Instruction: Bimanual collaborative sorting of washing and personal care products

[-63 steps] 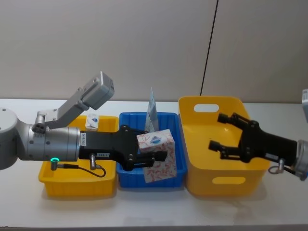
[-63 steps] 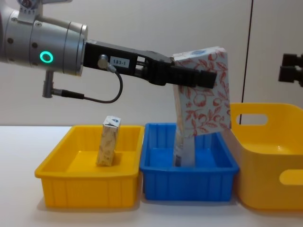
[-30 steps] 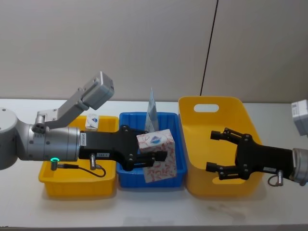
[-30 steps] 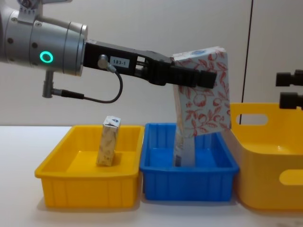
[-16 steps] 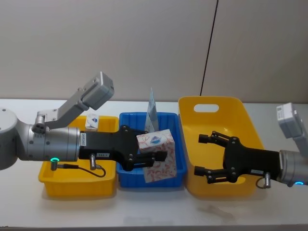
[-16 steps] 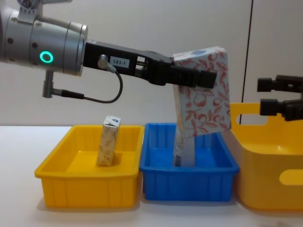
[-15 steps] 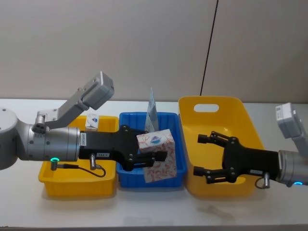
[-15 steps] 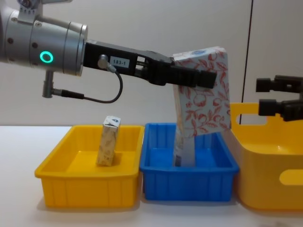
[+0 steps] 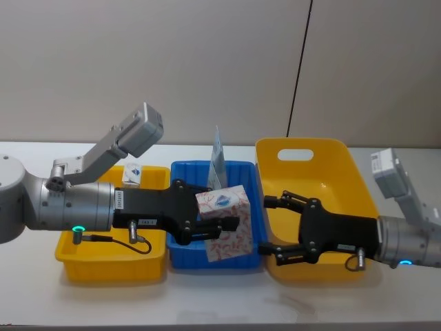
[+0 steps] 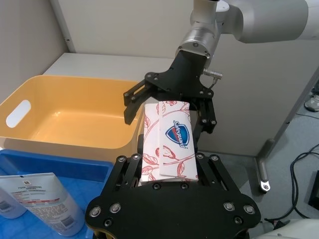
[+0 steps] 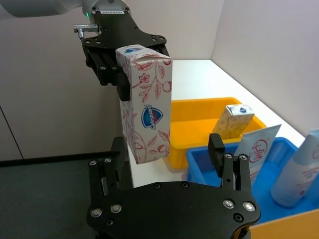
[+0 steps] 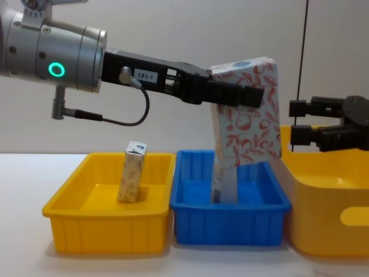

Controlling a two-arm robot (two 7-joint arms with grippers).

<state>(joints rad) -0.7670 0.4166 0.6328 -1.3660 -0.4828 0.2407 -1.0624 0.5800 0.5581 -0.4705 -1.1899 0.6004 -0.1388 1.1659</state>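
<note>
Chest view: my left gripper (image 12: 252,96) clamps the box (image 12: 251,135) upright above the blue bin's (image 12: 230,226) right end, my right gripper (image 12: 295,122) gaping just right of it.

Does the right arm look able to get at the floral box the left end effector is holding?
Likely yes. The open right end effector is level with the floral box, just short of it, with nothing between; the left end effector clamps only its upper part.

Even, diffuse light falls from above. Faint soft shadows lie on the table (image 9: 207,303) beside the large yellow bin (image 9: 337,172); the left arm's silver housing (image 12: 29,40) gleams mildly.
</note>
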